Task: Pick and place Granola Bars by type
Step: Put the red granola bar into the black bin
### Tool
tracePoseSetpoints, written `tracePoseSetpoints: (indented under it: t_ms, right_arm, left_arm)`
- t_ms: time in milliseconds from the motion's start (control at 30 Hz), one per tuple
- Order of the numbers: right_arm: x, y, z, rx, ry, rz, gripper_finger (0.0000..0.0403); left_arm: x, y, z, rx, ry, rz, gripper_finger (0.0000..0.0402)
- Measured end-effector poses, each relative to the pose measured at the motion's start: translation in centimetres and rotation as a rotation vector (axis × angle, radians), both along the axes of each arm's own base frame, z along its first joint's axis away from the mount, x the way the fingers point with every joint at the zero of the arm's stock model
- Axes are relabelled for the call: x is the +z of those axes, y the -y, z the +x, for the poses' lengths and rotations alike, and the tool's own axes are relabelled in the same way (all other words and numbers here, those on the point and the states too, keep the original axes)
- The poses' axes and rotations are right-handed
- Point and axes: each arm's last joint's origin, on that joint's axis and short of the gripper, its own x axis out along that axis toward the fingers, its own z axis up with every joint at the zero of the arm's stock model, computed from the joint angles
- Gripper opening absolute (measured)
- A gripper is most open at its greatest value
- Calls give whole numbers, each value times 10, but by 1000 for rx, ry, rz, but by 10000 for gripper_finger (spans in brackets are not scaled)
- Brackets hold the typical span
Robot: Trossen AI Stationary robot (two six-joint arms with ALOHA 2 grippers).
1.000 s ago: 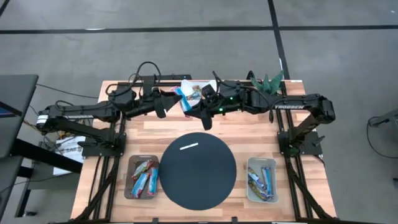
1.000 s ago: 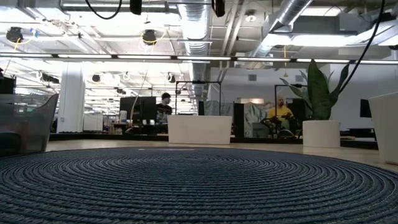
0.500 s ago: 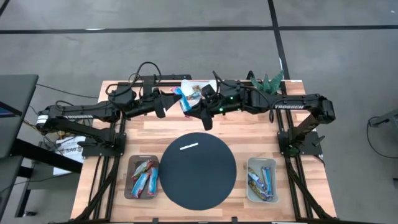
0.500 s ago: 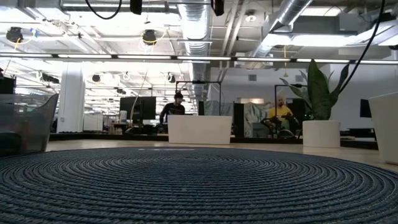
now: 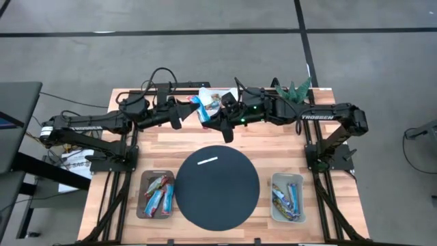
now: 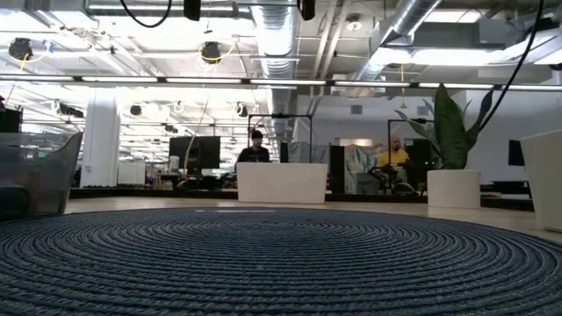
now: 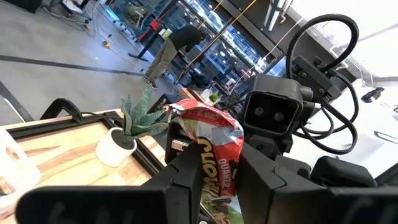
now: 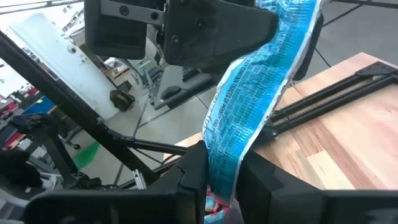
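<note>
Nothing on the counter [image 5: 280,140] has shifted since a second ago; only a person [image 6: 256,147] walks rightward in the far room. Our left pincer [image 7: 216,163] and right pincer [image 8: 219,177] meet above the counter's far edge, both clamped narrowly on one crinkly foil granola bar [image 5: 203,108], blue on one face, red on the other, stretched between them.
</note>
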Motion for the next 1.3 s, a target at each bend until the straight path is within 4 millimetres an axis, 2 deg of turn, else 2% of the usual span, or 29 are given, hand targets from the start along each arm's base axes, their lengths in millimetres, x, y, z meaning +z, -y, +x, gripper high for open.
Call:
tracePoseSetpoints:
  t_ms: [167, 300, 500, 667, 800, 900, 1067, 1200, 1300]
  right_arm:
    - [-3, 4, -1, -8, -36, 4, 63]
    - [-3, 4, -1, -10, -37, 4, 87]
    - [-3, 5, -1, -13, -36, 4, 167]
    - [-3, 5, -1, -13, -36, 3, 239]
    - [-3, 5, -1, -13, -36, 3, 274]
    - [-3, 8, -3, -18, -49, 5, 288]
    - [-3, 20, -19, -18, -143, 22, 295]
    - [4, 25, -38, -8, -195, 7, 295]
    - [7, 25, -51, -6, -240, -7, 295]
  left_arm:
    - [0, 1, 0, -32, -3, 3, 67]
    - [0, 1, 0, -39, -2, 2, 63]
    - [0, 1, 0, -44, -2, 2, 41]
    - [-1, 1, 0, -48, -11, 2, 41]
    - [-1, 2, 1, -72, -12, 4, 41]
    - [-2, 3, -2, -107, -29, 4, 40]
    - [-7, 6, -14, -159, -128, -28, 40]
    - [-9, 12, -32, -258, -207, -86, 39]
    - [-12, 20, -50, -419, -269, -177, 39]
